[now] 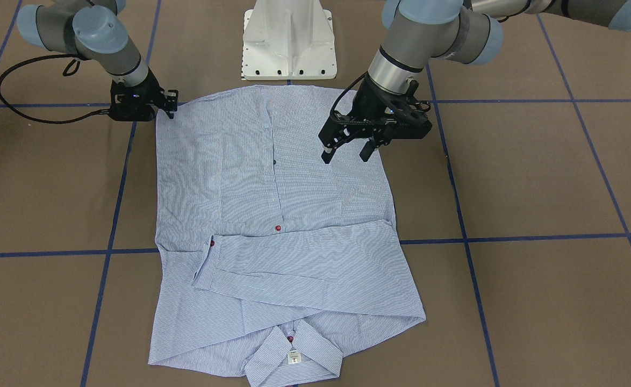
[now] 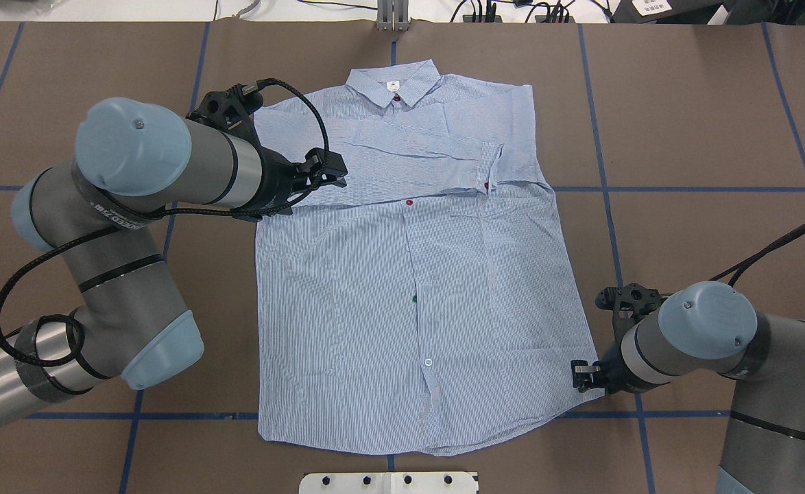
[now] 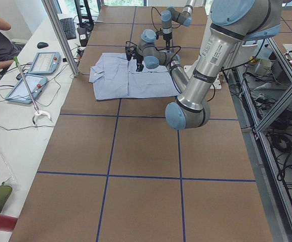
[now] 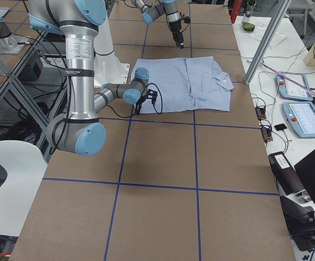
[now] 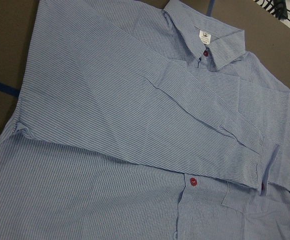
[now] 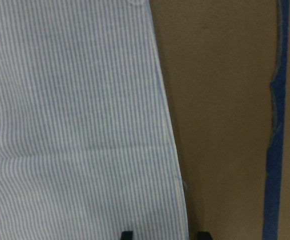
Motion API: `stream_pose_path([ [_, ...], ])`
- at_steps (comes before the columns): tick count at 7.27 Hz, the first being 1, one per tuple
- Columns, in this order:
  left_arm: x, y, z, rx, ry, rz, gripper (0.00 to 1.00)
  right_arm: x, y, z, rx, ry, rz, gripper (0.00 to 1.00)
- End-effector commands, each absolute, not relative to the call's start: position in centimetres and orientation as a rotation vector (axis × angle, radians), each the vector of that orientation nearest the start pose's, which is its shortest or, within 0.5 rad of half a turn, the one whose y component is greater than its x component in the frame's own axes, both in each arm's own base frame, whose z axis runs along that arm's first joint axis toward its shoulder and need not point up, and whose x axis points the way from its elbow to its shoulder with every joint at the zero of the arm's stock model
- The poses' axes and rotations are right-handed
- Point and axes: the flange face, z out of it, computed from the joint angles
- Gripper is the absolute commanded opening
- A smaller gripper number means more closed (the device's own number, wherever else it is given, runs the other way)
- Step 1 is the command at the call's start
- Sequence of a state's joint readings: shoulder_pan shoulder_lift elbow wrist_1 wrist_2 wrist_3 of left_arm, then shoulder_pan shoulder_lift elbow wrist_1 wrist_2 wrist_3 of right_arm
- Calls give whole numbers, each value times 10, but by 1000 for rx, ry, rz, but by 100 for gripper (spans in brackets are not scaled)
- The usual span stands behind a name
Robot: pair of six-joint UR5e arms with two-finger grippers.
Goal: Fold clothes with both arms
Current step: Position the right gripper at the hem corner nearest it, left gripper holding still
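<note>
The striped shirt [image 2: 409, 295] lies flat and buttoned-side up on the brown table, its collar [image 2: 392, 86] on the far side from me. Both sleeves are folded across the chest [image 1: 305, 263]. My left gripper [image 1: 346, 154] hovers open above the shirt's left side with nothing between its fingers; its wrist view looks down on the folded sleeves [image 5: 150, 115] and the collar. My right gripper [image 2: 579, 374] sits low at the shirt's right side edge near the hem. Its fingertips [image 6: 127, 235] stand apart, with the cloth's edge [image 6: 172, 150] between them.
The white pedestal base [image 1: 288, 43] stands just behind the hem. Blue tape lines [image 1: 509, 237] grid the brown table. A black cable loop [image 1: 25, 102] hangs beside the right arm. A side bench with tablets [image 3: 35, 75] and a seated person runs along the far edge.
</note>
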State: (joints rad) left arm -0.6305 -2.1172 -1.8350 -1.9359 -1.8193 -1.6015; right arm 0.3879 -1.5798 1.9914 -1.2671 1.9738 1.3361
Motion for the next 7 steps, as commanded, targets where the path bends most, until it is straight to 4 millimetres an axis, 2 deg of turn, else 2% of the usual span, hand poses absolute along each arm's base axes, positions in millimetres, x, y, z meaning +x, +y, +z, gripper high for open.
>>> stream_pose_path([
  [1,435,-452,186,137,1192,-435,100,-419,-273,436,-154,-786,1,54],
  [5,435,-452,185,138,1194,-434,100,-420,-273,442,-157,-774,3,54],
  [6,435,-452,185,138,1194,-434,100,-420,-273,442,-157,-774,3,50],
  [7,435,-452,185,138,1192,-435,100,-420,-272,439,-158,-779,1,37],
])
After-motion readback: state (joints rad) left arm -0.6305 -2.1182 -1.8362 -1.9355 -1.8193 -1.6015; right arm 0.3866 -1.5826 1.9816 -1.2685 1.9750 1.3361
